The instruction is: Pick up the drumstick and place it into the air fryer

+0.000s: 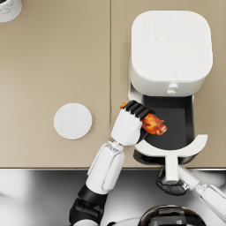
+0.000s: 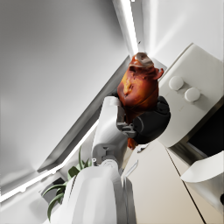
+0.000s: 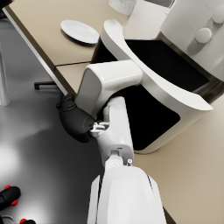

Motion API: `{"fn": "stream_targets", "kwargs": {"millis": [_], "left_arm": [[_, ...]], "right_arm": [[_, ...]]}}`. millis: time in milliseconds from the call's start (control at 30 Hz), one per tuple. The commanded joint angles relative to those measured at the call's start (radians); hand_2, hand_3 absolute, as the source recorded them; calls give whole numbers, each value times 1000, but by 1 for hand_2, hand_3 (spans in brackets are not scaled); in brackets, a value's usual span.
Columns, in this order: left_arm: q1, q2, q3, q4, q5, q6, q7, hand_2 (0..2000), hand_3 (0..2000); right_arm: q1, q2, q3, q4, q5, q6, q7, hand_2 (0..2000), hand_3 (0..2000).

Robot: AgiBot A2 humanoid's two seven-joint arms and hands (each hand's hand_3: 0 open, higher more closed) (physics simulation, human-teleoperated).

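Here the left hand (image 1: 132,118) grips the drumstick (image 1: 153,124) above the air fryer (image 1: 170,48) drawer.

Glossy browned drumstick (image 1: 153,124); smooth white plastic air fryer (image 1: 170,48); matt wood-look table (image 1: 53,66); glossy floor (image 3: 30,144).

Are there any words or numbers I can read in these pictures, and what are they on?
None can be read.
The air fryer has faint rows of grey marks on its top in the head view: too small and blurred to read.
Its two round knobs, the plate and the drumstick show no writing.
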Motion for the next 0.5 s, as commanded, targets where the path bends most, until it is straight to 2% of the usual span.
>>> {"fn": "stream_targets", "kwargs": {"millis": [33, 133, 167, 200, 267, 300, 333, 367, 400, 500], "left_arm": [[54, 43, 100, 62, 0, 1, 0, 2000, 2000], [77, 69, 135, 123, 0, 3, 0, 2000, 2000], [73, 69, 141, 139, 0, 4, 0, 639, 1673], [61, 61, 135, 136, 0, 21, 0, 0, 1347], [30, 44, 110, 118, 1, 41, -1, 0, 693], [-6, 23, 83, 77, 1, 45, -2, 0, 367], [-34, 8, 63, 40, 1, 55, -2, 0, 40], [-68, -12, 32, -4, 1, 62, -2, 0, 0], [-100, -40, 0, -56, 1, 67, -3, 0, 0], [-189, -85, -135, -169, 1, 78, -3, 0, 0]], "right_arm": [[0, 4, 2, 4, 0, 22, -1, 2000, 2000], [-1, 34, 6, 26, 0, 120, -4, 2000, 2000], [-4, 39, 11, 31, 0, 117, -3, 2000, 2000], [-4, 42, 12, 32, 1, 131, -2, 2000, 2000], [-2, 51, 12, 39, 1, 159, -8, 2000, 2000], [15, -195, 40, 218, 1, 146, -7, 2000, 2000], [25, -193, 39, 209, 1, 160, -6, 2000, 2000], [39, -196, 39, 195, 1, 211, -9, 2000, 2000], [55, -194, 38, 185, 1, 234, -11, 2000, 2000], [104, -210, 37, 132, 1, 228, -11, 2000, 2000]]}}
